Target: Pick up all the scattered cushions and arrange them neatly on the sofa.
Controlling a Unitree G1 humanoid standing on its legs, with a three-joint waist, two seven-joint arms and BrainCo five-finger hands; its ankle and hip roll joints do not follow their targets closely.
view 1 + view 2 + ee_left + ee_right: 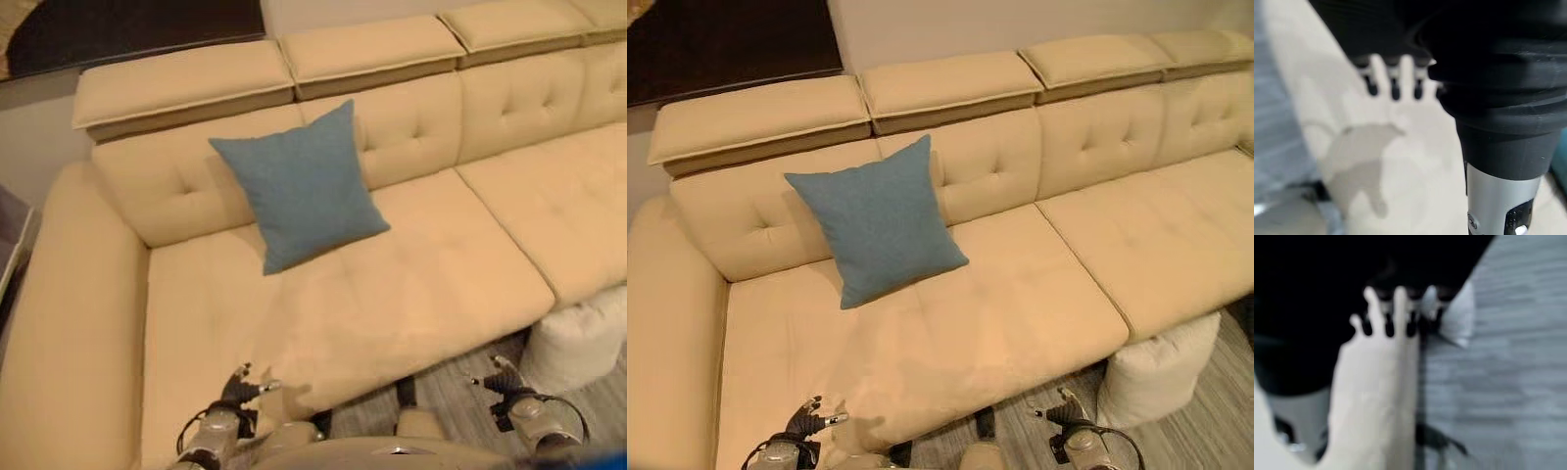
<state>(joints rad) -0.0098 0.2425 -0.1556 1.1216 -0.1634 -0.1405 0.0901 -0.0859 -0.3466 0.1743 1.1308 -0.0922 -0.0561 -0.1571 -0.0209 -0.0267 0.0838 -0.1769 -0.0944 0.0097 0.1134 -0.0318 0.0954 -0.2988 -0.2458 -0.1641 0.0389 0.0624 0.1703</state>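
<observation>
A blue square cushion (304,186) leans upright against the backrest of the beige sofa (411,284), on its left seat. A white cushion (585,338) lies on the floor against the sofa's front, at the right. My left hand (238,390) hovers low over the front edge of the left seat, open and empty, its fingers (1393,81) straight above the beige seat. My right hand (502,382) hangs over the floor just left of the white cushion, with its fingers (1396,308) relaxed and nothing in them.
The sofa runs on to the right with a second seat (568,206) and padded headrests (186,83) along the back. A wide armrest (69,323) borders the left. Grey wood-look floor (460,387) lies in front. A dark panel (127,29) stands behind.
</observation>
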